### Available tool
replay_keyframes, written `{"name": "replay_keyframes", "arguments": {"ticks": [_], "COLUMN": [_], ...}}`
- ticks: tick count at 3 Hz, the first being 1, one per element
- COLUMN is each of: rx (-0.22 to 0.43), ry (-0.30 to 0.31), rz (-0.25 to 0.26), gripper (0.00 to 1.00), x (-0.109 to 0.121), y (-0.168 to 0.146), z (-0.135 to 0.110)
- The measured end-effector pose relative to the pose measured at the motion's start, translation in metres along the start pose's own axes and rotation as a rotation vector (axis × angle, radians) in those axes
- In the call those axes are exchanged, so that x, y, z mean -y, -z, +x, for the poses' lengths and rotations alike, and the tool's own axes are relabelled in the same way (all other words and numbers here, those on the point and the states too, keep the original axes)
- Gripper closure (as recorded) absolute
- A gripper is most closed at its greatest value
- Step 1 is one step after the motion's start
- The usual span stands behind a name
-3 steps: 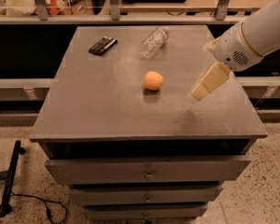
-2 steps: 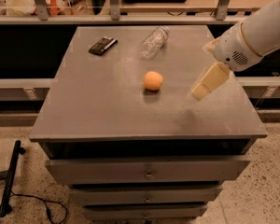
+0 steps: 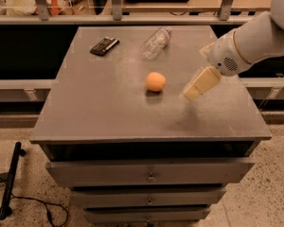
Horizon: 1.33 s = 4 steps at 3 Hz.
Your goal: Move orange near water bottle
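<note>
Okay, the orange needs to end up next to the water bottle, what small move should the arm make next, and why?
Probably ease the gripper sideways toward the orange and line up above it. The gripper hangs beside the orange on the picture's right, not touching it, and the orange sits on the table well short of the water bottle lying farther back.

Gripper has crept slightly toward 9 o'clock, closer to the orange. It now hangs above the table at the orange's 3 o'clock, apart from it.
</note>
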<state>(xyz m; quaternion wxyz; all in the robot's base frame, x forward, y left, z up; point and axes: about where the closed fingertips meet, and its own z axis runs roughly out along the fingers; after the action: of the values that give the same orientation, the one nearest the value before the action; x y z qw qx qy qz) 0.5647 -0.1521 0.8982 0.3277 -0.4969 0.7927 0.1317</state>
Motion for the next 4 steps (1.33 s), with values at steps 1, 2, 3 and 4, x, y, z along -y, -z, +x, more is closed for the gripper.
{"name": "replay_keyframes", "arguments": {"ticks": [1,2,3,4], "rx": [0.011,0.029,0.046,0.050], "ry": [0.007,0.039,0.079,0.092], "rz": [0.010,-0.019,-0.092,-0.148], "gripper": [0.00,0.00,0.00,0.00], "x": [0.014,0.025,0.023,0.015], "y": [-0.029,-0.052,-0.074,-0.090], "z": [-0.003,-0.015,-0.029,-0.035]}}
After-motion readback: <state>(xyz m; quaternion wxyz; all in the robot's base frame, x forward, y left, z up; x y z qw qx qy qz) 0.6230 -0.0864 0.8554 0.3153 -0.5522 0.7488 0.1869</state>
